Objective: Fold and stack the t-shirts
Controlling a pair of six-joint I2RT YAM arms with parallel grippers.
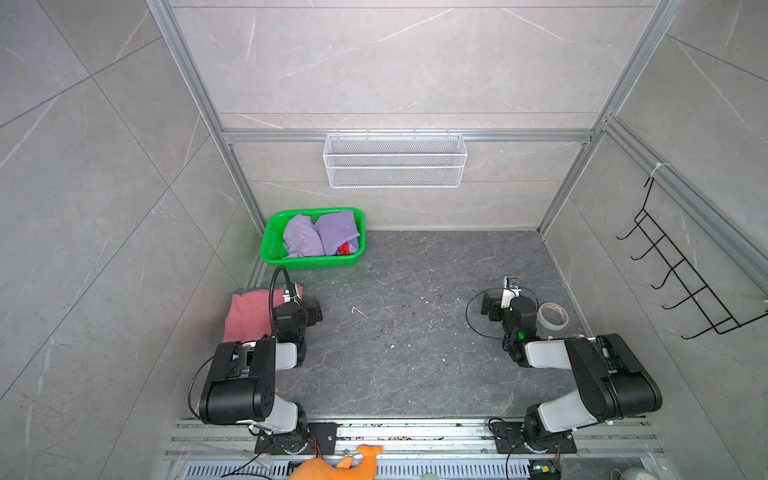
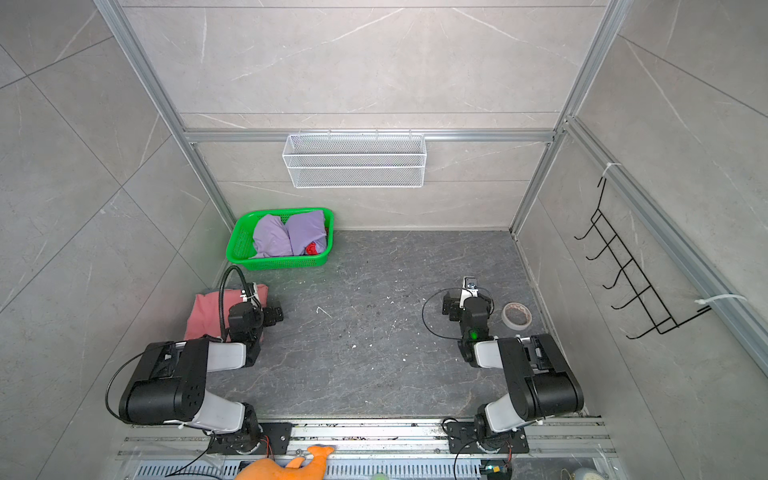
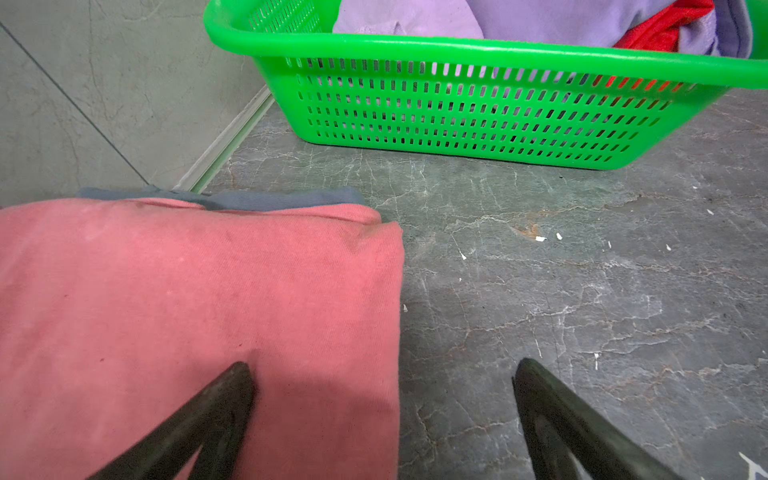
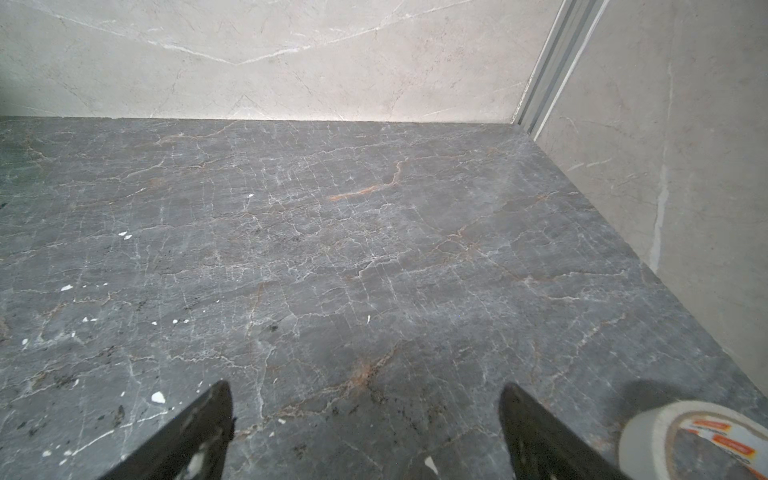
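"T-shirt stack (image 1: 248, 318), near left: what is done?"
"A folded dusty-pink tee (image 3: 187, 291) lies on a grey-blue layer (image 3: 257, 200). The left gripper (image 3: 382, 370) hovers at its right edge, fingers apart and empty."
"What is left?"
"Apparently three: two crumpled lavender tees (image 1: 302, 237) and a red one (image 1: 344, 248) in the far-left green basket (image 1: 311, 262). At right, the right gripper (image 4: 365, 392) hangs spread over the table (image 4: 374, 249), beside a tape roll (image 1: 552, 316)."

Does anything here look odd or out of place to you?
A roll of tape lies on the table beside the right gripper, and an orange plush toy sits at the front rail; neither is laundry.
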